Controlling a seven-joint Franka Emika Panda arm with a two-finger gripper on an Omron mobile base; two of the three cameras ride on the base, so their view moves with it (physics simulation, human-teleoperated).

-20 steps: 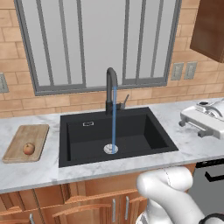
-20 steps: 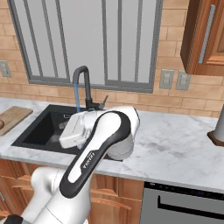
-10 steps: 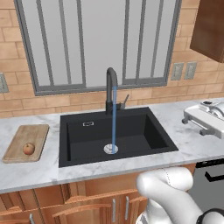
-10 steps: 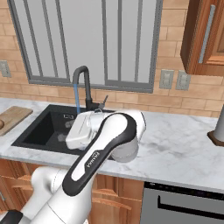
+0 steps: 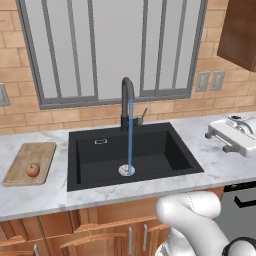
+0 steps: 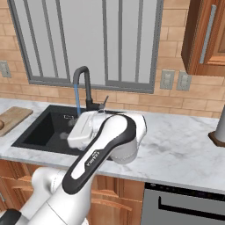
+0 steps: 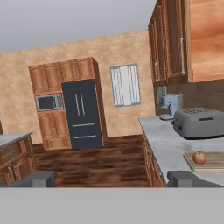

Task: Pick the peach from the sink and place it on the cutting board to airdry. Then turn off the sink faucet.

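Peach (image 5: 33,170) on cutting board (image 5: 25,155), faucet (image 5: 127,102) running

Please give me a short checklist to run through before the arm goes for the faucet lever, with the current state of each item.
1. Peach resting on the cutting board: ok.
2. Sink free of fruit: ok.
3. Water off: not ok; a blue stream runs from the sink faucet to the drain.
4. Side lever unobstructed: ok.
5. Gripper empty and open: ok; nothing sits between the fingertips.
6. Gripper aimed at the lever: not ok; the hand view looks along the counter toward a toaster.
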